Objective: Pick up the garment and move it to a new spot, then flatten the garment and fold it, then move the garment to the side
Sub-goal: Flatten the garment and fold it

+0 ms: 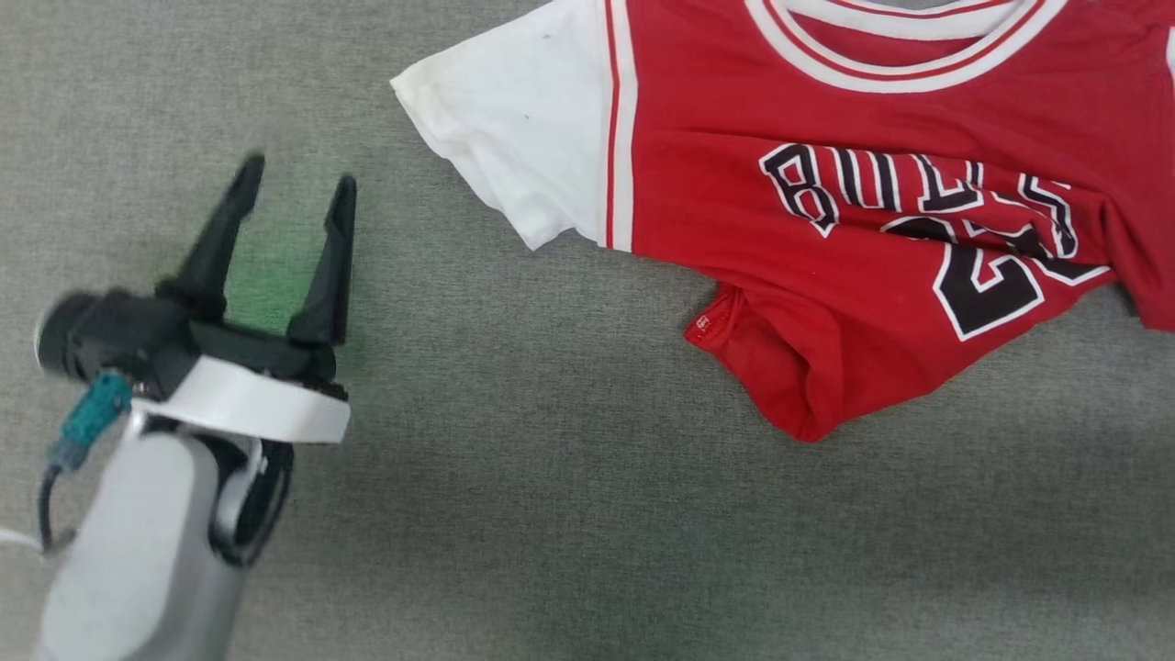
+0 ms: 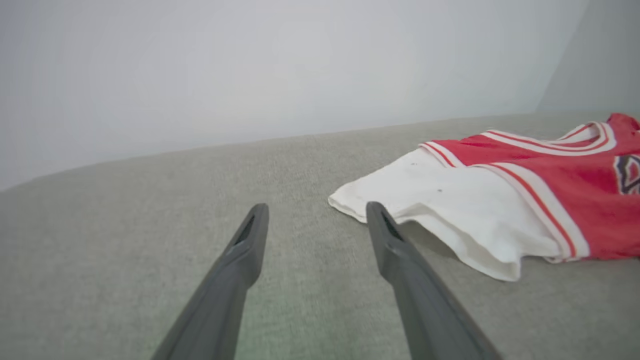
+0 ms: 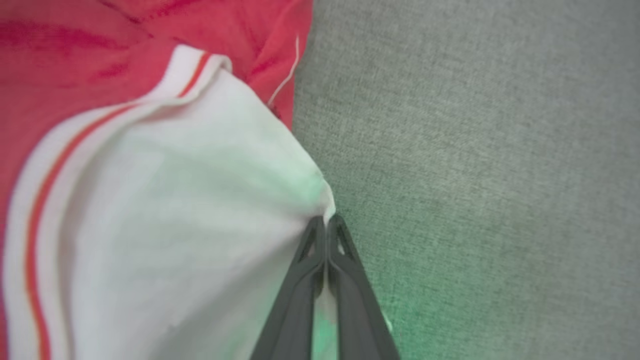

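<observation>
Nearest, at the left, the left gripper (image 1: 297, 176) hovers over the grey cloth surface (image 1: 569, 514). Its two dark fingers are spread wide with nothing between them. One garment (image 1: 716, 165) lies farther off and to the right, well apart from that gripper. It is rumpled, with its striped collar at the far edge and one white sleeve reaching left. In the right wrist view the right gripper (image 3: 327, 220) has its two fingers pressed together, pinching the edge of a white sleeve of the garment.
</observation>
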